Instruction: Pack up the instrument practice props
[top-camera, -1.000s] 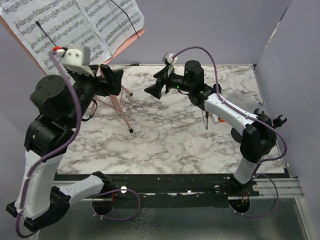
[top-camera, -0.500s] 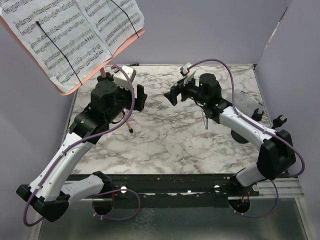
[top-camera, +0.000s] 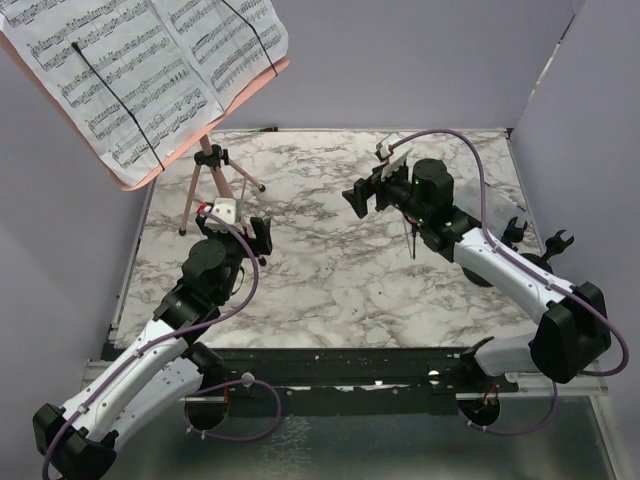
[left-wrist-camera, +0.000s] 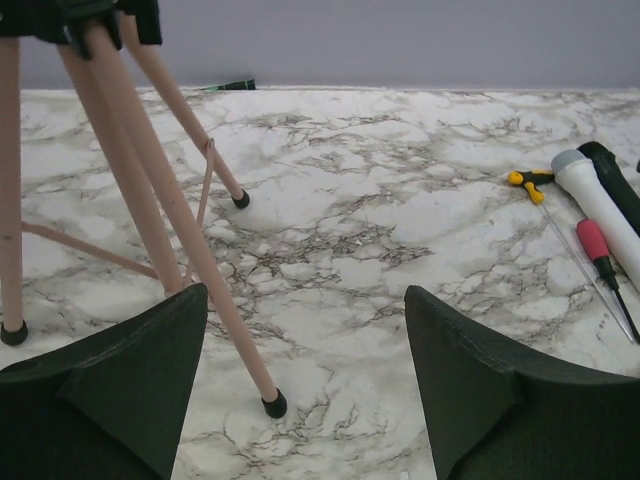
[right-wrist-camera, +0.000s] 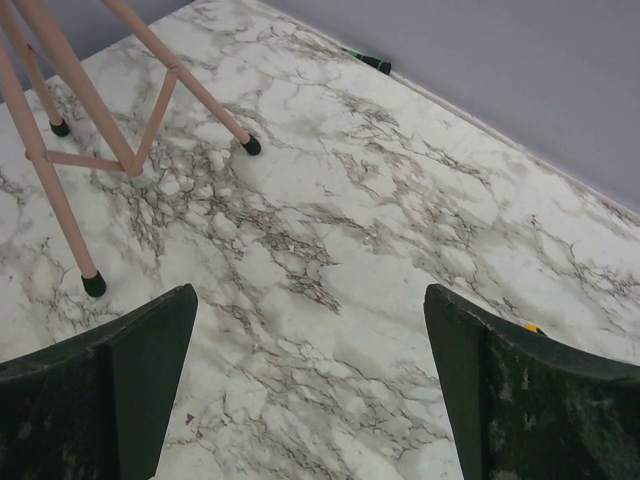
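Note:
The pink tripod music rest (top-camera: 190, 195) stands at the back left. Its tilted board carries white sheet-music pages (top-camera: 120, 70) under black bands. My left gripper (top-camera: 262, 235) hangs open, well above the table by the stand's near leg. In the left wrist view that leg's black foot (left-wrist-camera: 274, 404) shows between the fingers (left-wrist-camera: 130, 380) of the left gripper (left-wrist-camera: 307, 295) without touching them. A white microphone (left-wrist-camera: 600, 205) and a black one (left-wrist-camera: 615, 180) lie to the right. My right gripper (top-camera: 352, 195) is open and empty over mid-table; the right gripper (right-wrist-camera: 310, 292) faces the tripod (right-wrist-camera: 130, 165).
A red-handled screwdriver (left-wrist-camera: 600, 255) lies beside the microphones, with a small yellow-and-black tool (left-wrist-camera: 530, 180) behind it. A clear plastic box (top-camera: 500, 205) sits at the right edge near a black holder (top-camera: 555, 240). A dark green item (right-wrist-camera: 375, 63) lies against the back wall.
My left arm has dropped from up by the music board but is still well above the tripod's near foot. My right arm has drawn back a little to the right, still open.

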